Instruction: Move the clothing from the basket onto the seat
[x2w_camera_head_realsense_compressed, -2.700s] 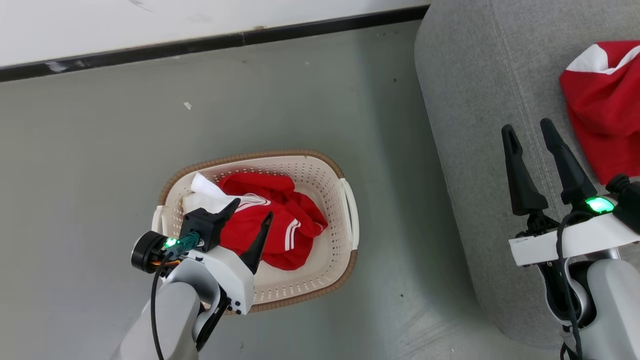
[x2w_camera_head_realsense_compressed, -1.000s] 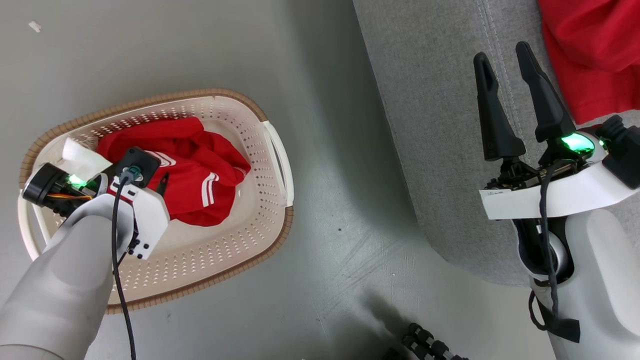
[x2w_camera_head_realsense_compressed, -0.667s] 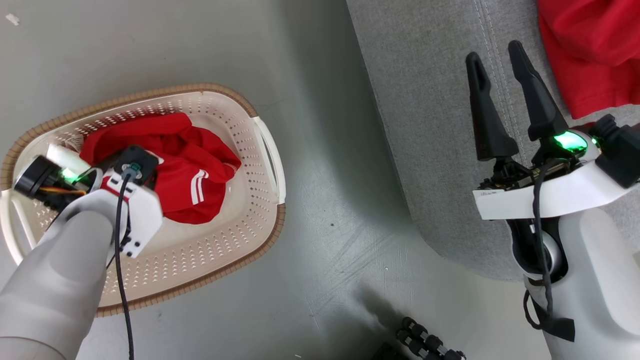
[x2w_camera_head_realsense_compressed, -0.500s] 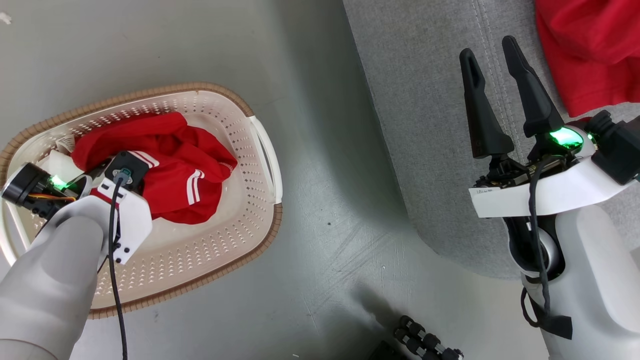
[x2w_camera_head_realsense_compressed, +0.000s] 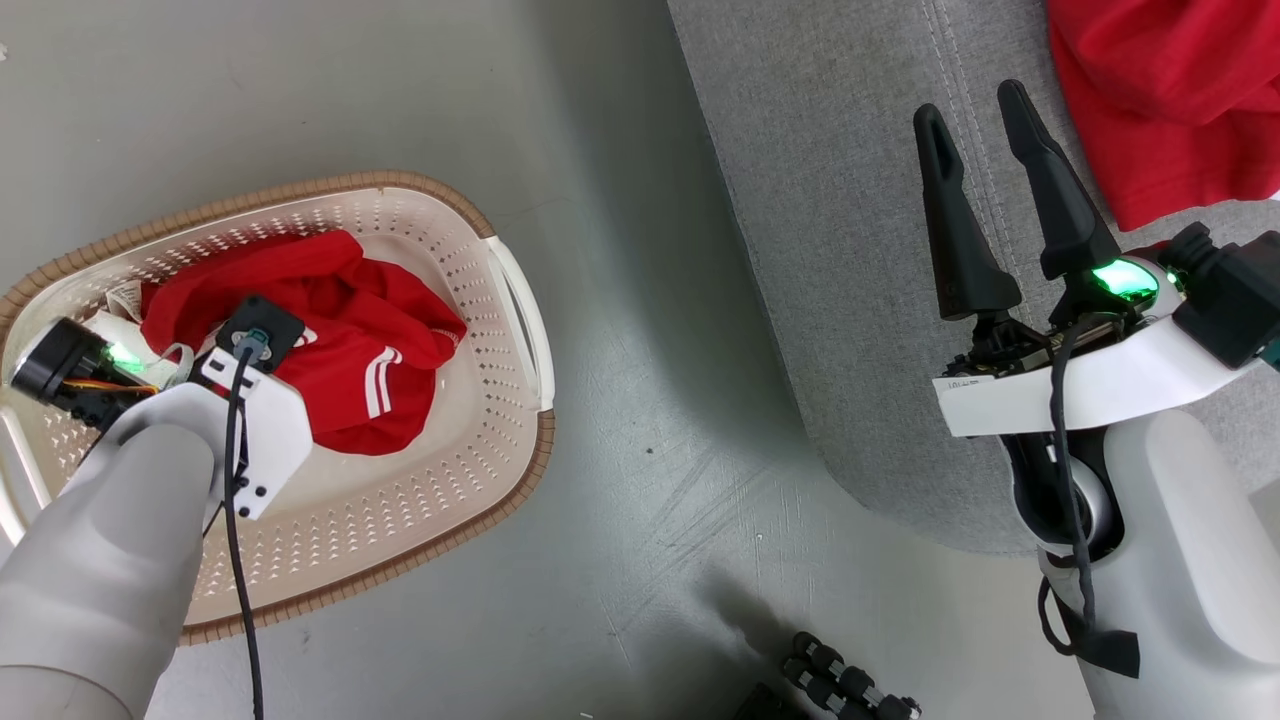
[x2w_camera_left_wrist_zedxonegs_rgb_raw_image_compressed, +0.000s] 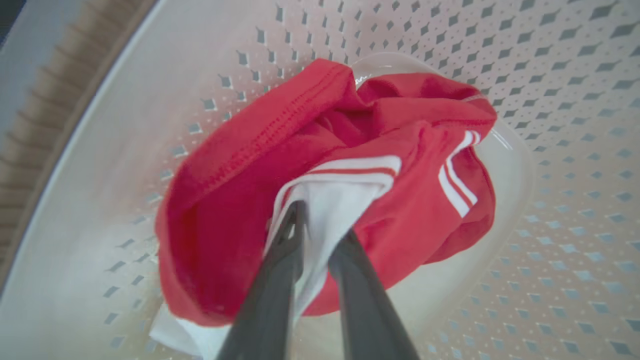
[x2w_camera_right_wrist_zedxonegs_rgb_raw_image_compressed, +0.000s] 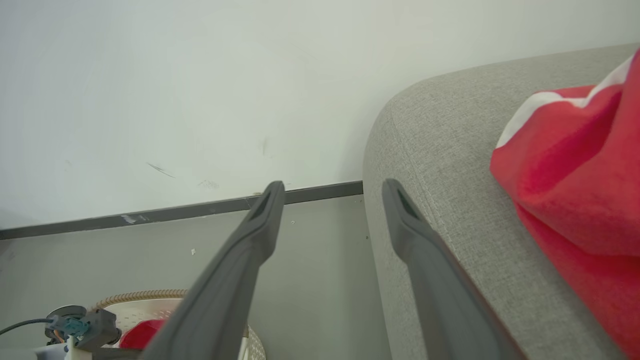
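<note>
The basket (x2w_camera_head_realsense_compressed: 505, 300) stands on the floor at the left, with red clothing (x2w_camera_head_realsense_compressed: 370, 340) bunched inside it. My left arm's wrist (x2w_camera_head_realsense_compressed: 250, 420) reaches down into it, hiding the fingers in the head view. In the left wrist view my left gripper (x2w_camera_left_wrist_zedxonegs_rgb_raw_image_compressed: 322, 220) is shut on a white panel of the clothing (x2w_camera_left_wrist_zedxonegs_rgb_raw_image_compressed: 225, 215), above the basket's perforated wall (x2w_camera_left_wrist_zedxonegs_rgb_raw_image_compressed: 550, 100). My right gripper (x2w_camera_head_realsense_compressed: 968, 102) hangs open and holds nothing over the grey seat (x2w_camera_head_realsense_compressed: 830, 250). Another red garment (x2w_camera_head_realsense_compressed: 1160, 100) lies on the seat. The right wrist view shows the open right gripper (x2w_camera_right_wrist_zedxonegs_rgb_raw_image_compressed: 332, 185), the seat (x2w_camera_right_wrist_zedxonegs_rgb_raw_image_compressed: 440, 165) and that garment (x2w_camera_right_wrist_zedxonegs_rgb_raw_image_compressed: 575, 200).
Grey floor (x2w_camera_head_realsense_compressed: 640, 350) runs between basket and seat. A black ribbed object (x2w_camera_head_realsense_compressed: 850, 685) lies on the floor at the bottom edge. A pale wall with a dark baseboard (x2w_camera_right_wrist_zedxonegs_rgb_raw_image_compressed: 150, 215) stands behind the basket.
My left gripper has sunk into the basket and closed its fingers on the garment's white panel. The head camera has shifted a little. The right gripper stays open.
</note>
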